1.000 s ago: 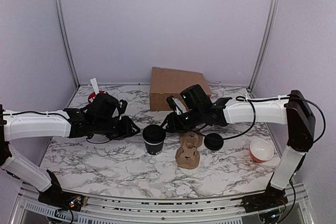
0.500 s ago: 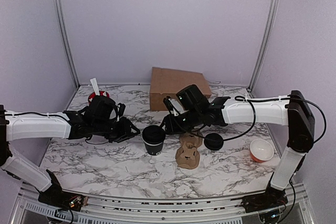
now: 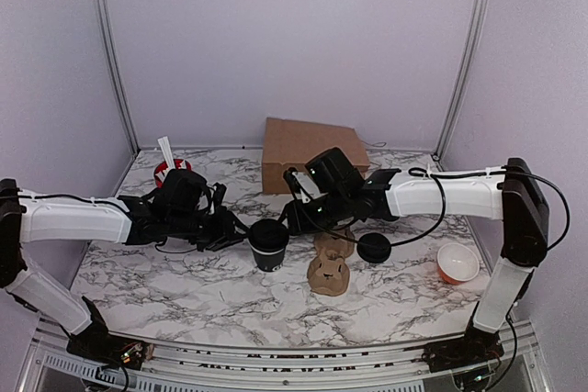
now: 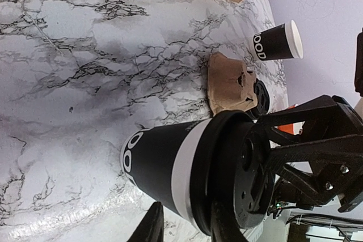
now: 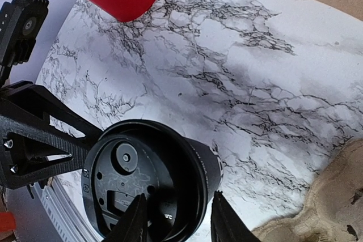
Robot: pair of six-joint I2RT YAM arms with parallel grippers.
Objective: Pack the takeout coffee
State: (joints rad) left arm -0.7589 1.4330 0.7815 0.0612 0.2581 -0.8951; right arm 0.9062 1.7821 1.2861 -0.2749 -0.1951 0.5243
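Note:
The takeout coffee (image 3: 269,243) is a black cup with white print that stands mid-table with a black lid on it. A white band of rim shows under the lid (image 4: 227,168) in the left wrist view. My left gripper (image 3: 241,229) (image 4: 187,208) reaches it from the left. One finger lies over the lid top and the other against the cup's side. My right gripper (image 3: 292,218) (image 5: 180,199) meets the coffee (image 5: 170,162) from the right. It straddles the lid's rim the same way and is still part open.
A cardboard cup carrier (image 3: 329,265) lies just right of the cup, with a loose black lid (image 3: 374,247) beyond it. An unlidded black cup (image 4: 272,42) with a white rim stands farther off. A brown bag (image 3: 299,151) is at the back, a red cup (image 3: 168,170) back left and an orange bowl (image 3: 457,263) far right.
My left gripper has barely moved. The right gripper has stayed over the lid. The cup has stayed in place.

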